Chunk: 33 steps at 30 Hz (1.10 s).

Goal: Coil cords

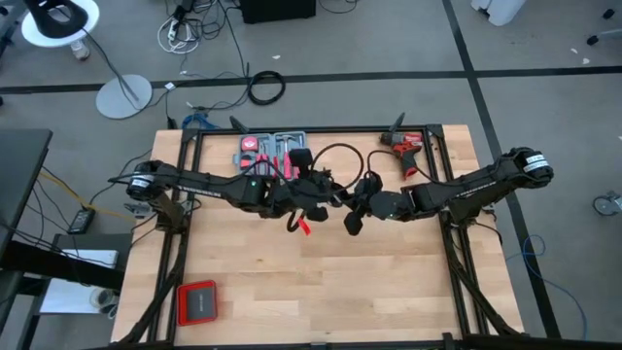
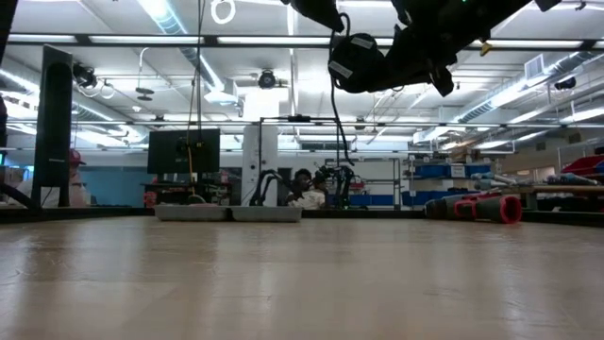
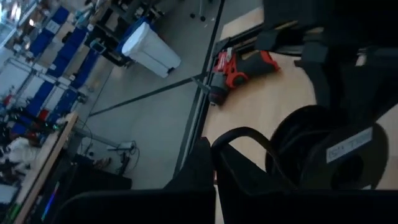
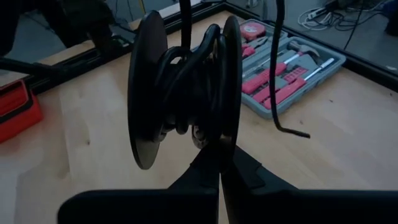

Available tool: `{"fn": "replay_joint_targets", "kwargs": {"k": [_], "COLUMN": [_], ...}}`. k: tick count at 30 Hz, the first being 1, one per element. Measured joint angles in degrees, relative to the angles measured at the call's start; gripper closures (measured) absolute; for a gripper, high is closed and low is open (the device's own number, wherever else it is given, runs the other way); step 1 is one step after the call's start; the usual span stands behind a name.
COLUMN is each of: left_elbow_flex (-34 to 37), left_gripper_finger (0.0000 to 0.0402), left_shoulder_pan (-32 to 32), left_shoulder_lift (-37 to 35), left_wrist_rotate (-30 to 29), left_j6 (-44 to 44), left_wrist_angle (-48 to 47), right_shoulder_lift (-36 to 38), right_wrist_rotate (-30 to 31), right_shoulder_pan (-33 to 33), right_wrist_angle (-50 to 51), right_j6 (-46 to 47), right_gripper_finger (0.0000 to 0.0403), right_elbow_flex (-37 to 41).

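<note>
I see both hands raised over the middle of the table (image 1: 321,282). My right hand (image 4: 219,163) is clenched on a black spool (image 4: 186,87) wound with the cable (image 1: 335,151); my left hand (image 3: 213,168) is clenched on the cable too.

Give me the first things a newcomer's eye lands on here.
Both arms meet above mid-table, holding a black spool wound with black cable up off the wood; the right end effector is shut on its rim. A loop of cable arcs toward the open grey tool case at the far edge, red drill beside it.
</note>
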<state>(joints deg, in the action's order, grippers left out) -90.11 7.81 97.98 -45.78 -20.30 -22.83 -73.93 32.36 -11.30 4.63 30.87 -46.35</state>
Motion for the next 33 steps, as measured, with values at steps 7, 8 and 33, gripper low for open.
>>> {"fn": "replay_joint_targets", "kwargs": {"k": [7, 8, 33], "left_elbow_flex": [0.00, 0.00, -0.02], "left_gripper_finger": [0.0400, 0.0400, 0.0315], "left_shoulder_pan": [-0.28, -0.33, 0.13], "left_shoulder_lift": [0.00, 0.00, -0.15], "left_wrist_rotate": [-0.37, -0.44, 0.02], "left_j6": [-3.47, -3.79, -5.23], "left_wrist_angle": [4.40, 4.74, 1.16], "right_shoulder_lift": [-0.50, -0.96, -5.70], "right_wrist_rotate": [-2.33, -2.56, -2.41], "right_shoulder_pan": [4.77, 5.21, 8.12], "right_wrist_angle": [-2.24, -3.35, -9.54], "right_j6": [-1.56, -2.16, -6.40], "right_gripper_finger": [0.0403, 0.0403, 0.0403], "right_elbow_flex": [-0.01, -0.02, 0.07]}}
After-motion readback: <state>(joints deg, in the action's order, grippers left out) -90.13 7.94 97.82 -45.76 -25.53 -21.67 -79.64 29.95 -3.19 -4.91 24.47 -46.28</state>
